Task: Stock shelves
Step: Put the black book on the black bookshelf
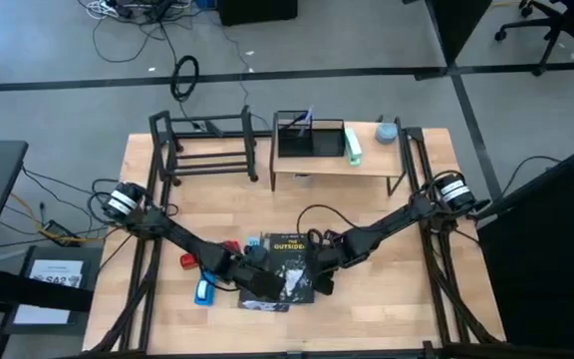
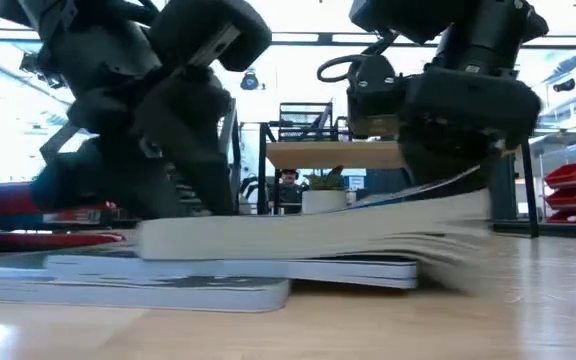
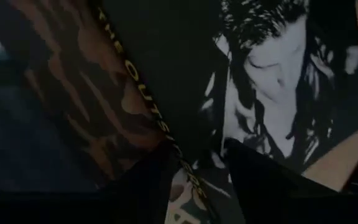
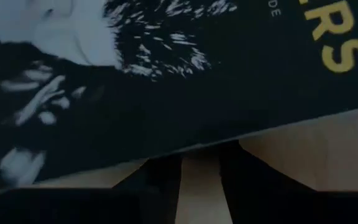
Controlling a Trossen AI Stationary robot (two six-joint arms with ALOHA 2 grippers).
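Note:
A thick dark book titled The Outsiders [image 1: 292,261] lies on thinner flat books [image 2: 168,285] at the table's near centre. My left gripper [image 1: 259,281] is open and stands over the book's near left corner. Its fingers are on either side of the yellow spine lettering [image 3: 143,93]. My right gripper [image 1: 324,261] is open at the book's right edge [image 2: 458,205], which is raised a little with its pages fanned. The shelves stand at the far edge: a black tube rack [image 1: 207,150] and a wood-topped unit [image 1: 337,165]. My left gripper comes slanting down from the table's left, and its spread fingers [image 3: 260,180] stand on the book's cover by the spine [image 3: 194,177]; the book lies flat under them at that end. My right gripper's fingertips [image 4: 247,171] meet the book's right edge [image 4: 197,144] low, from the table's right. Whether they reach under the edge is hidden by the dark cover.
Small red [image 1: 187,261] and blue [image 1: 203,291] items lie left of the books. On the wood top sit a black mesh organizer [image 1: 307,140], a green item [image 1: 353,145] and a grey-blue item [image 1: 387,131]. Bare tabletop [image 1: 397,299] shows at the near right.

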